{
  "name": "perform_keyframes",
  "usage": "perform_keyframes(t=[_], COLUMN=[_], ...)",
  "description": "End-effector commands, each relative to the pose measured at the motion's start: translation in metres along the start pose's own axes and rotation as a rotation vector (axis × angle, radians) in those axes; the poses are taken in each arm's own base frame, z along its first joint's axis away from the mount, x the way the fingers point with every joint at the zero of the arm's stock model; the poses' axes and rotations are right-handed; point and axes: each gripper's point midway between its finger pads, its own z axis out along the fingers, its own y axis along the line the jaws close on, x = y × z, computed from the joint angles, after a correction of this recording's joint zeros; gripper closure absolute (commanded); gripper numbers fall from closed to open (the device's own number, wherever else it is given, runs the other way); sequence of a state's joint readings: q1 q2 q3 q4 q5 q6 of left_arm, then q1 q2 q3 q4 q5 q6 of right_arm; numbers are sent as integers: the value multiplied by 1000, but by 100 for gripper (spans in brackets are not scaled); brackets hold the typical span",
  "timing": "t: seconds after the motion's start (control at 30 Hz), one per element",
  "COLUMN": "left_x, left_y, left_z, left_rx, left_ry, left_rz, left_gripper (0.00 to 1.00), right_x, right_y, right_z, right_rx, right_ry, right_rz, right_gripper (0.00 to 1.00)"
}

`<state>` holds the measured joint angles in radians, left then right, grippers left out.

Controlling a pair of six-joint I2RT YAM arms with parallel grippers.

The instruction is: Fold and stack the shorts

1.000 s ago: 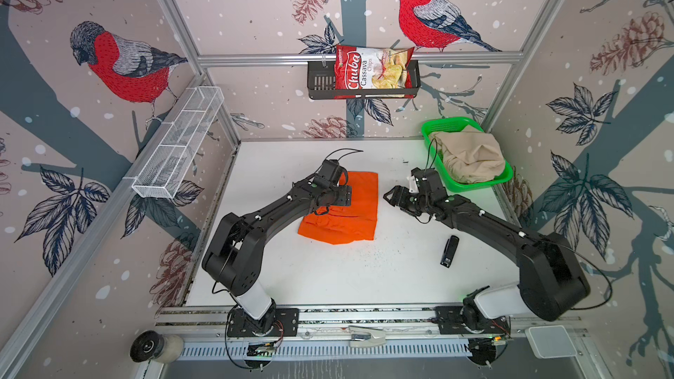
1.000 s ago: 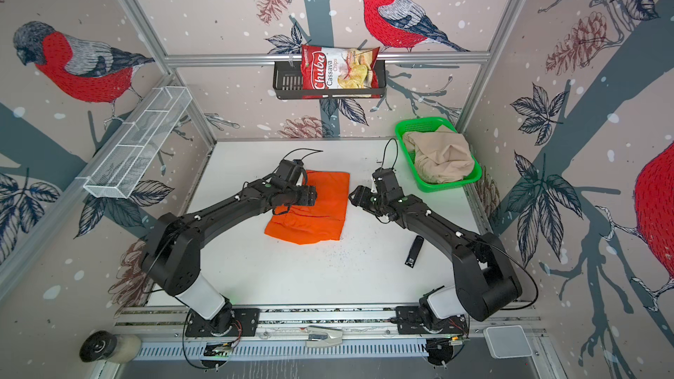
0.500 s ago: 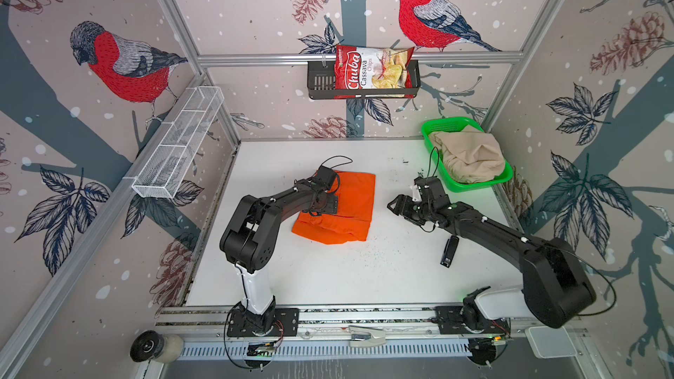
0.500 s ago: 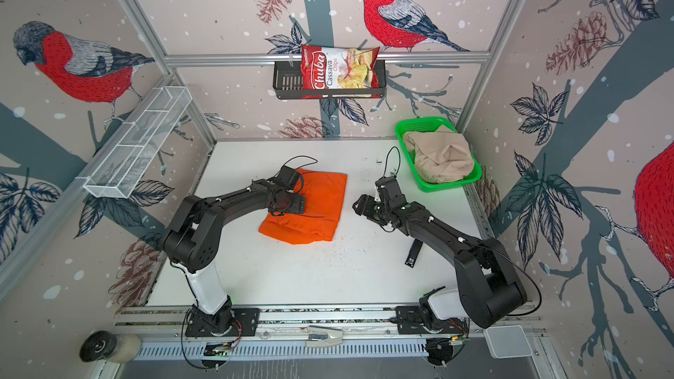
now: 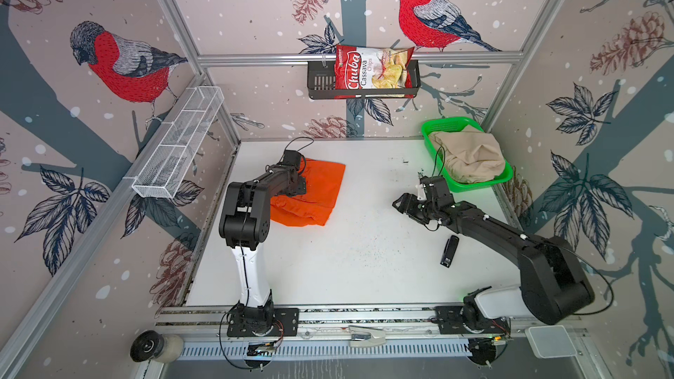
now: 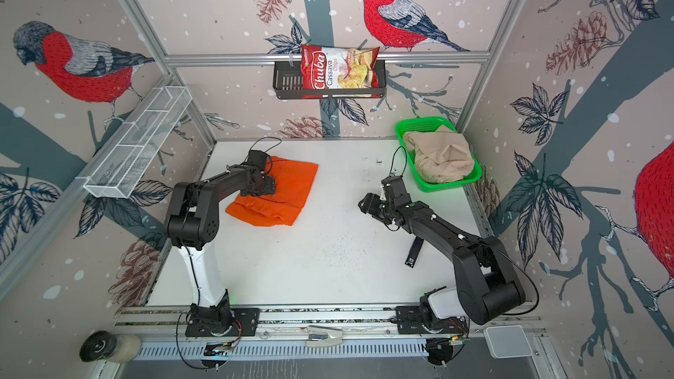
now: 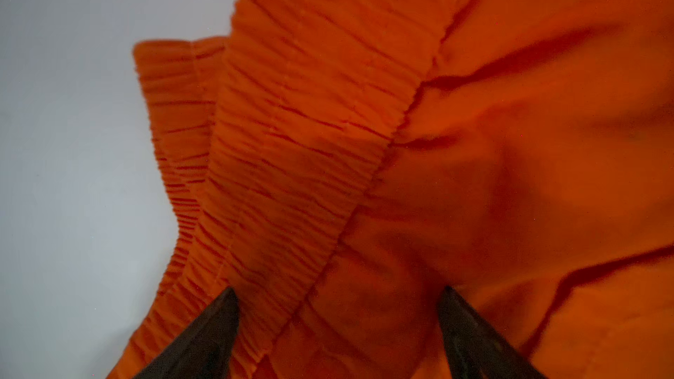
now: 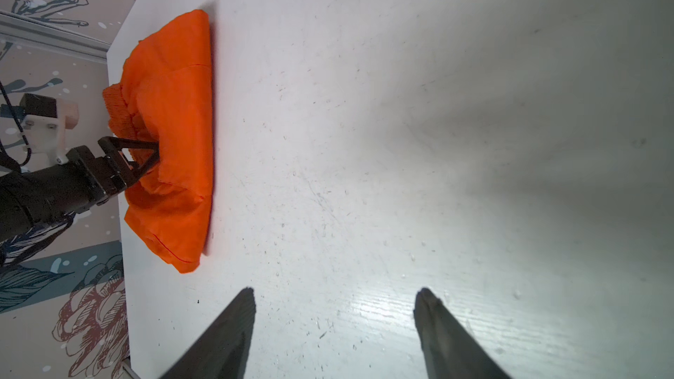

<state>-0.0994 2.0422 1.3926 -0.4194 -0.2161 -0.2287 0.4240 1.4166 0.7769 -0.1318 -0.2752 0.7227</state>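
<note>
The orange shorts (image 5: 321, 191) (image 6: 288, 191) lie folded on the left half of the white table, and the right wrist view shows them (image 8: 175, 140) too. My left gripper (image 5: 301, 185) (image 6: 268, 185) (image 8: 157, 154) is down on them, open. In the left wrist view its fingertips (image 7: 339, 289) straddle cloth beside the gathered waistband (image 7: 291, 122). My right gripper (image 5: 399, 205) (image 6: 364, 204) (image 8: 335, 289) is open over bare table, right of the orange pair, with nothing between its fingers. The beige shorts (image 5: 470, 156) (image 6: 441, 160) sit crumpled in the green basket (image 5: 477, 184) (image 6: 448, 184).
A small black stapler-like object (image 5: 449, 251) (image 6: 414, 253) lies on the table under the right arm. A chips bag (image 5: 372, 72) hangs in a black rack on the back wall. A white wire shelf (image 5: 178, 147) juts from the left wall.
The left arm has drawn back to the left, and the orange shorts have slid left with its open gripper. The right gripper has backed off to the right, away from the shorts.
</note>
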Motion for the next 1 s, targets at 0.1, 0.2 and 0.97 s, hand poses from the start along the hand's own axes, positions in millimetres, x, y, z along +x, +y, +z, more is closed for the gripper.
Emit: perform_keyframes(t=[0.1, 0.2, 0.97], left_x=[-24, -47, -78], left_y=[40, 51, 90], left_z=[23, 31, 56], left_rx=[-49, -62, -88], left_ry=[44, 27, 27], left_rz=[-28, -35, -289], left_gripper=[16, 16, 17], right_x=[-7, -9, -14], right_y=[4, 5, 11], right_z=[5, 7, 4], right_rx=[-18, -19, -30], right_ry=[1, -1, -13], right_rz=[-23, -20, -4], right_gripper=[29, 29, 30])
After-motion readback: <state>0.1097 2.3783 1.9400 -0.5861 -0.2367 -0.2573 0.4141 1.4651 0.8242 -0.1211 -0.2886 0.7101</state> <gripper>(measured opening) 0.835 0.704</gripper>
